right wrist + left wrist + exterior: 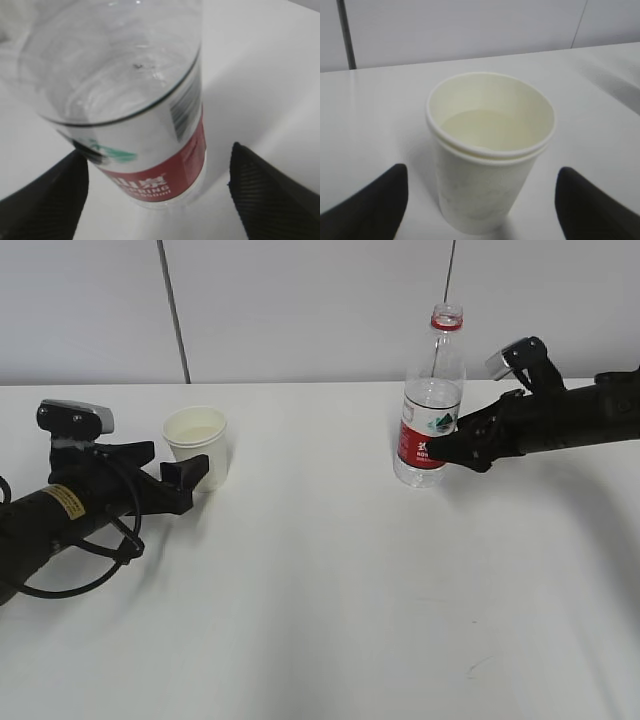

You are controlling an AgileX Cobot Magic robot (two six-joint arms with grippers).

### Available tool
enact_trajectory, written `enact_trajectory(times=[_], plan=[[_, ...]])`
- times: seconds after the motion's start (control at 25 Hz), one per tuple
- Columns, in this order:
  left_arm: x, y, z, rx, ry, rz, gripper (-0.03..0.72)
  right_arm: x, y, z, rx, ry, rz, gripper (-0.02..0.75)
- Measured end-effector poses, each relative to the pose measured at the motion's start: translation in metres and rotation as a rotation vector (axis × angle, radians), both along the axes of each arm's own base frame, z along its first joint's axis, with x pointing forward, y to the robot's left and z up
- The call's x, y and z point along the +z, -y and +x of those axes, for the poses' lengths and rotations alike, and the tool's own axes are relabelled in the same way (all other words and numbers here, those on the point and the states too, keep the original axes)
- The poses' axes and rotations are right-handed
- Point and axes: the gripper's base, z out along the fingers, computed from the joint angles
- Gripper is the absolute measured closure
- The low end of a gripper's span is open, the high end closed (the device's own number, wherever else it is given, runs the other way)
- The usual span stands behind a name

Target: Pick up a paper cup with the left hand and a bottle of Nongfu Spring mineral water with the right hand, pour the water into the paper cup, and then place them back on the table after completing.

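Observation:
A white paper cup (197, 445) stands upright on the white table (320, 590), with clear water in it (487, 127). My left gripper (185, 478) is open, a finger on each side of the cup (487, 155), not touching it. An uncapped clear bottle (431, 400) with a red and white label stands upright on the table, holding water in its lower part. My right gripper (455, 452) is open around the bottle's base (145, 150), with gaps on both sides.
A grey wall with a dark vertical seam (174, 310) runs behind the table's far edge. A faint dark scuff (480, 662) marks the tabletop at the front right.

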Motion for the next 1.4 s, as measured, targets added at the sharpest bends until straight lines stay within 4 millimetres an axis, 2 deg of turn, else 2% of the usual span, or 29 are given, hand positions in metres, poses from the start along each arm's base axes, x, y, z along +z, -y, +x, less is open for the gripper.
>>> enact_trajectory(times=[0.44,0.68,1.16,1.28,1.4], plan=[[0.001,-0.001,0.001,0.012,0.002,-0.004,0.139,0.015,0.004,-0.006,-0.027,-0.076,-0.052,0.142],[0.013,-0.001,0.001,0.008,0.030,-0.004,0.139,0.026,0.005,-0.008,-0.080,-0.109,-0.033,0.145],[0.017,0.001,-0.001,-0.021,-0.005,0.036,0.143,0.044,0.008,-0.009,-0.139,-0.101,-0.006,0.146],[0.016,0.001,-0.001,-0.020,-0.017,0.039,0.143,0.048,0.015,-0.010,-0.156,-0.094,-0.003,0.146],[0.013,0.000,-0.004,-0.022,-0.042,0.044,0.143,0.049,0.032,-0.014,-0.191,-0.105,0.011,0.146]])
